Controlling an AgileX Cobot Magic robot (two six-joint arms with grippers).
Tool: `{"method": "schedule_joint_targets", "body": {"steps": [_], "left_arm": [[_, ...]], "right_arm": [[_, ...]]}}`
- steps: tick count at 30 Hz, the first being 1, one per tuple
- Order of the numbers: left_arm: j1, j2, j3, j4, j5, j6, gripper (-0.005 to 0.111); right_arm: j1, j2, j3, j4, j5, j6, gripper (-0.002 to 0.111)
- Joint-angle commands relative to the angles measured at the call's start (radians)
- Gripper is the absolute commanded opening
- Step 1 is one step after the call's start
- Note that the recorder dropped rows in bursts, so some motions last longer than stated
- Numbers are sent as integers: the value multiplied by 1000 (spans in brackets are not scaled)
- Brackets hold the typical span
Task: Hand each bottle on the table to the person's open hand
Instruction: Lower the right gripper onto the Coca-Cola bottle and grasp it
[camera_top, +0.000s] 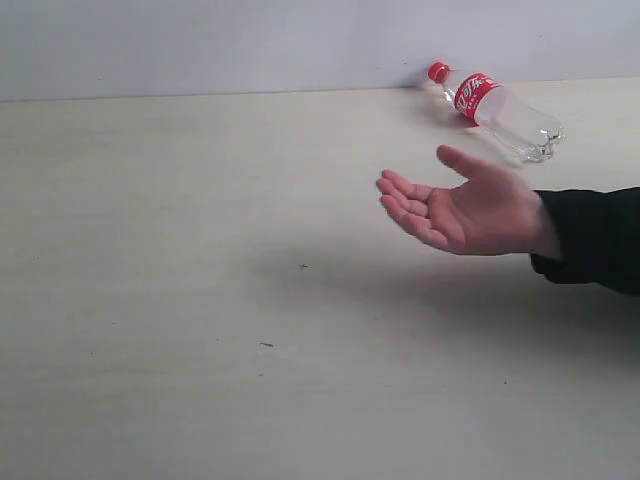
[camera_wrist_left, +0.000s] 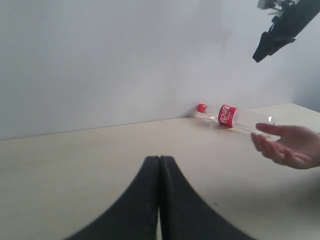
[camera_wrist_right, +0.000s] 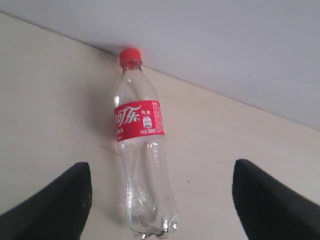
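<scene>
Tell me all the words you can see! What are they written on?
"可乐": big white Chinese script on the red label of the red-capped bottle, as the right wrist view shows it; the logo's start curves out of sight.
Small white print beside the script: too small to read.
The same label in the exterior and left wrist views: too blurred to read.
No other writing shows anywhere.
</scene>
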Motion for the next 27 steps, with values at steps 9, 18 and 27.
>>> {"method": "schedule_joint_targets", "body": {"steps": [9, 18, 27], "left_arm": [[1, -1, 0, -2, 2, -3, 1], [1, -1, 0, -2, 2, -3, 1], [1, -1, 0, -2, 2, -3, 1]], "right_arm": [[3, 206, -13, -20, 5, -58, 77], [8, 275, -13, -27, -12, -102, 85], [8, 308, -13, -30, -54, -118, 85]]}}
